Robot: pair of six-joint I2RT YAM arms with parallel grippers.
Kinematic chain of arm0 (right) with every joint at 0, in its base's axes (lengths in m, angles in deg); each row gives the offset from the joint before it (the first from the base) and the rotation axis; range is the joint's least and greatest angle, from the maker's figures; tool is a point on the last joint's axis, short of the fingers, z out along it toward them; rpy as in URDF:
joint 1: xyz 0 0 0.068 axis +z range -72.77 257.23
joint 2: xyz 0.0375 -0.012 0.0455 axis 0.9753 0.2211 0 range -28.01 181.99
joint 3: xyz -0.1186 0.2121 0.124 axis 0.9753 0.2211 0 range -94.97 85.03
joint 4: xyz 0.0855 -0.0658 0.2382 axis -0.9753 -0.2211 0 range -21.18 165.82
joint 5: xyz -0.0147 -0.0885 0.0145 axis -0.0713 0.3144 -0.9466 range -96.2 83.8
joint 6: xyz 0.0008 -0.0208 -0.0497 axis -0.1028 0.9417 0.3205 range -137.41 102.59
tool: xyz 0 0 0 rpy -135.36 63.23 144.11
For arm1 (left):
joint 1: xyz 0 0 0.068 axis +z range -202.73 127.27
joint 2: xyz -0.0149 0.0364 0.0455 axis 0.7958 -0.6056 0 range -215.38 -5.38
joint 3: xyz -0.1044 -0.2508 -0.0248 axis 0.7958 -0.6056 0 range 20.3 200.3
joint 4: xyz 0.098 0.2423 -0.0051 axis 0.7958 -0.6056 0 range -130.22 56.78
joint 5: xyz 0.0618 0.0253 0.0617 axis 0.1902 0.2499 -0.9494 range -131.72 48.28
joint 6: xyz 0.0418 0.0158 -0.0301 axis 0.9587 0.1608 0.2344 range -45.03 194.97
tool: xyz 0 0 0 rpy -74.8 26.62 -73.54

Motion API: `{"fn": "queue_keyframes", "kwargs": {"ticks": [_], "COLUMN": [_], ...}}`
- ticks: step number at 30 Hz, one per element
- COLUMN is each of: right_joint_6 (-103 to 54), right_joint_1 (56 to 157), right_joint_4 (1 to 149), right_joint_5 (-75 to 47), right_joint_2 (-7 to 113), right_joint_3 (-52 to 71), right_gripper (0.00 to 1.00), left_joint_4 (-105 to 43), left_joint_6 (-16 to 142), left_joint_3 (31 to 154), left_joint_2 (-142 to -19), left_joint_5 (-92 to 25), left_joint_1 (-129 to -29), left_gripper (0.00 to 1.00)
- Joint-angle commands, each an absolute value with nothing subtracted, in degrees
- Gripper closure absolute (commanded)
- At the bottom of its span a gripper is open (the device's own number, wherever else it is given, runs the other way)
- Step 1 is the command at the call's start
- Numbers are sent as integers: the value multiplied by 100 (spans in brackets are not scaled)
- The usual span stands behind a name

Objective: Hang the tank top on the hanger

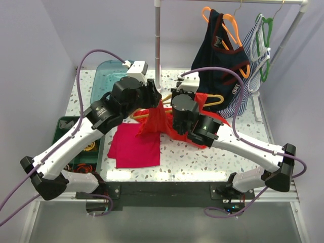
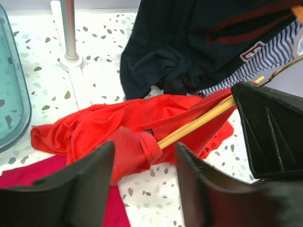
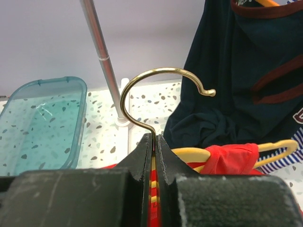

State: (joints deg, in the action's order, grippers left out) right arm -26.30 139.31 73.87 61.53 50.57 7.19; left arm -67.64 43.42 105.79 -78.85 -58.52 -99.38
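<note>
The red-orange tank top [image 1: 152, 120] hangs in the air above the table, draped over the thin pale yellow hanger [image 1: 213, 101]. My left gripper [image 1: 156, 101] hovers over its left part. In the left wrist view the fingers of the left gripper [image 2: 144, 165] stand apart, with a fold of the tank top [image 2: 104, 125] and the end of the hanger bar [image 2: 199, 122] just beyond them, nothing pinched. My right gripper [image 3: 154, 139] is shut on the hanger at the base of its gold metal hook [image 3: 161, 73]. A strap of the tank top [image 3: 232, 158] sits over the hanger's right arm [image 3: 279, 146].
A flat magenta cloth [image 1: 135, 147] lies in front of the tank top. A teal bin [image 1: 106, 76] stands at the back left, a green tray [image 1: 76, 147] at the left edge. The rail's pole [image 1: 158, 40] and a hanging navy top [image 1: 220, 55] stand close behind.
</note>
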Motion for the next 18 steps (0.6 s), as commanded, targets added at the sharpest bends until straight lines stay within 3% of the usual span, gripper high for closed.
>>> {"fn": "queue_keyframes", "kwargs": {"ticks": [1, 18], "right_joint_6": [-2558, -3007], "right_joint_1": [13945, 13937], "right_joint_4": [7390, 5869], "right_joint_5": [5973, 4540], "right_joint_2": [4810, 4336], "right_joint_3": [110, -137], "right_gripper": [100, 100], "left_joint_4": [-6478, -6802], "left_joint_6": [5254, 8094], "left_joint_3": [10977, 10450], "left_joint_2": [-7482, -7024], "left_joint_5": [-5448, -3330], "left_joint_1": [-9703, -9606], "left_gripper": [30, 18]}}
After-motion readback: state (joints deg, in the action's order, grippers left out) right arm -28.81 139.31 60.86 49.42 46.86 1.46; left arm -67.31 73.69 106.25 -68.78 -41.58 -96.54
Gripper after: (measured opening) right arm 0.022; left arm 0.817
